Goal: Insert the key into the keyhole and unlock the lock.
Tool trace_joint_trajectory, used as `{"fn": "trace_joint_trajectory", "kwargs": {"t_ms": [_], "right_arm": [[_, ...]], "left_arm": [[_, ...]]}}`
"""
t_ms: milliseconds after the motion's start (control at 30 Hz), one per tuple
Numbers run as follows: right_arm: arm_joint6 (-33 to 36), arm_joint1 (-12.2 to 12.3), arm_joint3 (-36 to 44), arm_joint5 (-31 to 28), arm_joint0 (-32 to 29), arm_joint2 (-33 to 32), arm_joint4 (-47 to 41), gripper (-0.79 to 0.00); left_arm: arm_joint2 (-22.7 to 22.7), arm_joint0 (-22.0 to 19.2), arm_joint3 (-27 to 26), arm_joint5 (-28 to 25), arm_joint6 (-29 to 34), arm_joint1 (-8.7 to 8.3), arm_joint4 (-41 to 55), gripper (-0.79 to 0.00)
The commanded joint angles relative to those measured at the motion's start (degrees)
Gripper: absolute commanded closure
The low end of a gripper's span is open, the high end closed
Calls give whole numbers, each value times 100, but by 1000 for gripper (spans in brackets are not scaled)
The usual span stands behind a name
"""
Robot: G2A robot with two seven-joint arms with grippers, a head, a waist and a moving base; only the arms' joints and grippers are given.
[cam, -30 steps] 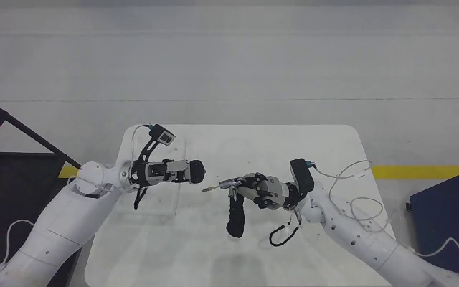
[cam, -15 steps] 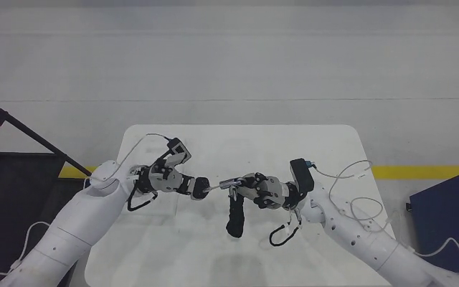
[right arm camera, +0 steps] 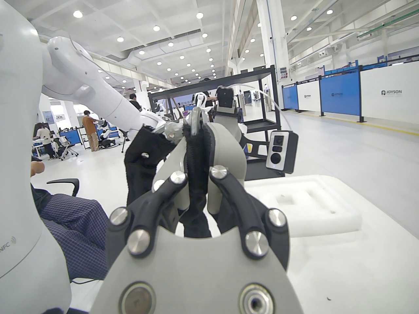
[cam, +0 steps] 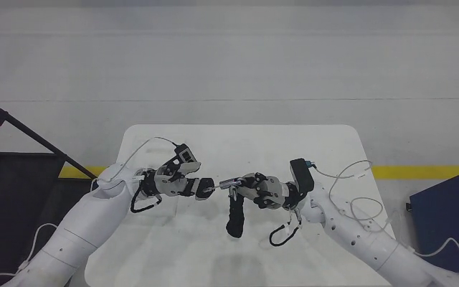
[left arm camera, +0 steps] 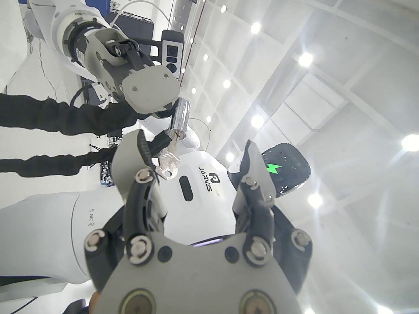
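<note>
We log the white table (cam: 315, 143), with both arms meeting above its middle. The right gripper (right arm camera: 199, 132) is clamped on the lock (left arm camera: 178, 117), held in the air. The left gripper (left arm camera: 195, 140) faces it, fingers well apart. The key (left arm camera: 167, 165) sits with its blade in the keyhole; its head seems to touch one finger (left arm camera: 129, 161), though we cannot confirm this.

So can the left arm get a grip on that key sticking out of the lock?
Probably yes. The left gripper is open and the key sits between its fingers, near one of them, with nothing in between. The right gripper holds the lock.
</note>
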State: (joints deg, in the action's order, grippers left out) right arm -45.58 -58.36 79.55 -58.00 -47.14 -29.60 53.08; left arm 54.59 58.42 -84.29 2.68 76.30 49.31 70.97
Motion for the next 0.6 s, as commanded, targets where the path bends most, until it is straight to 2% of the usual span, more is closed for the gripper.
{"fn": "trace_joint_trajectory", "kwargs": {"t_ms": [0,167,233,300,567], "right_arm": [[0,0,0,0,0,0,0,0],[0,0,0,0,0,0,0,0],[0,0,0,0,0,0,0,0],[0,0,0,0,0,0,0,0],[0,0,0,0,0,0,0,0]], "left_arm": [[7,31,-25,36,44,12,-28,-382],[49,93,-109,104,134,43,-154,-366],[73,100,-142,82,140,57,-220,-225],[100,110,-173,52,149,73,-248,0],[234,187,-266,-244,242,103,-717,0]]}}
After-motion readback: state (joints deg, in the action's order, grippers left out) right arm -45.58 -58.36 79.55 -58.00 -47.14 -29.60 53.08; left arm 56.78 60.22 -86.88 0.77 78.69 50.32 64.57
